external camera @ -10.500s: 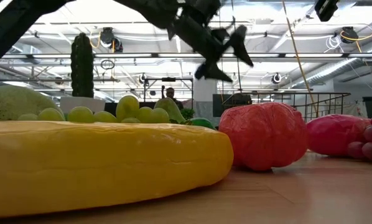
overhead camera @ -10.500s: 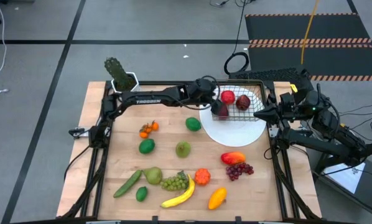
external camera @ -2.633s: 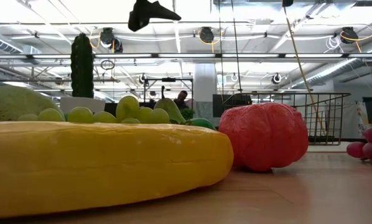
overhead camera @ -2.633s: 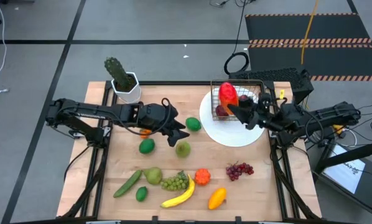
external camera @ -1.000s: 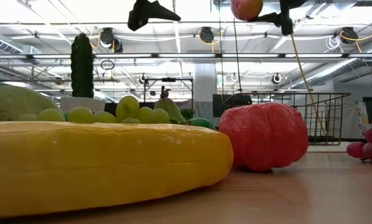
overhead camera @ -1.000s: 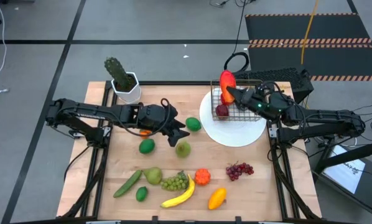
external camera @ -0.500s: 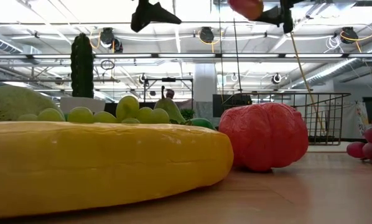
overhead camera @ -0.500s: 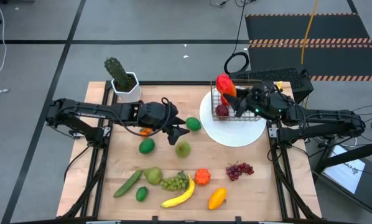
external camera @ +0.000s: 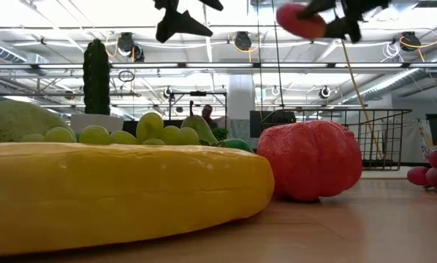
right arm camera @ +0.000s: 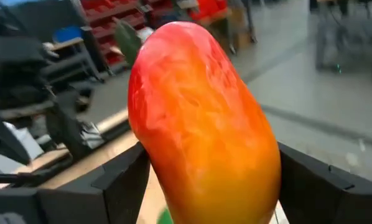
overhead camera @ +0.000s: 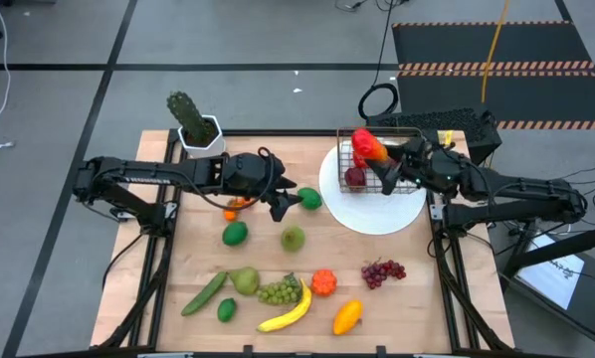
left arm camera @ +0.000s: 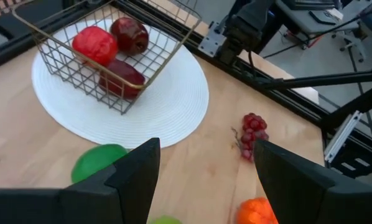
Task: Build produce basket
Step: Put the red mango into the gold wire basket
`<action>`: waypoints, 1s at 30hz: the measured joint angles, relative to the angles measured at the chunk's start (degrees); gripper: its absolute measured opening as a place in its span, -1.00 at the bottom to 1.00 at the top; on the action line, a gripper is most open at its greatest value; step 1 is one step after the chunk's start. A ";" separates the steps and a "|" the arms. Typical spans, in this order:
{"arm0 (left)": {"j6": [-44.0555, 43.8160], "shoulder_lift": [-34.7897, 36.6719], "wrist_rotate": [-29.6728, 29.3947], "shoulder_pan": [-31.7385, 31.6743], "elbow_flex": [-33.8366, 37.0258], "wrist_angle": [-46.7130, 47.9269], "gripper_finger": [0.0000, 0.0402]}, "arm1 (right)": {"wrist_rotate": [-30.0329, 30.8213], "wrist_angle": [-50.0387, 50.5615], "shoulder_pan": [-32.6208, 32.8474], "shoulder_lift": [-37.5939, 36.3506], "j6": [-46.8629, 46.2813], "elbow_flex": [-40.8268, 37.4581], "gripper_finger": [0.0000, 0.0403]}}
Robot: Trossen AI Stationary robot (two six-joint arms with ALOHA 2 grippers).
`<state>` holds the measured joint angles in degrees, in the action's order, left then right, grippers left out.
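One red-orange toy mango [right arm camera: 204,124] we see clamped between right gripper [overhead camera: 385,157] jaws above the brass-coloured wire-mesh basket [overhead camera: 382,164]; left gripper [overhead camera: 286,202] jaws apart, empty.

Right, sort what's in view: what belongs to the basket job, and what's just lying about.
Job:
basket
mango, held by right gripper
apples in basket
limes
grapes
banana
left gripper, empty

Lying about:
cactus
plate under basket
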<state>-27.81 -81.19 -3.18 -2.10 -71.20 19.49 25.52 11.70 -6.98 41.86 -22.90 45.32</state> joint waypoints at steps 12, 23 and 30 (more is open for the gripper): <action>-5.43 0.00 0.02 -1.26 0.00 -0.04 0.28 | -1.74 19.80 -8.19 -2.57 -6.17 0.00 0.44; -2.77 0.00 0.68 -1.26 0.00 -0.02 0.28 | -5.73 26.33 -19.02 4.82 11.85 -1.75 0.44; -6.34 0.00 0.54 -1.19 0.00 -0.03 0.28 | -11.80 26.95 -22.37 7.79 16.99 -4.11 0.44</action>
<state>-34.15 -81.19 -2.64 -3.29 -71.20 19.45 13.72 38.65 -29.34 49.65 -5.91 41.21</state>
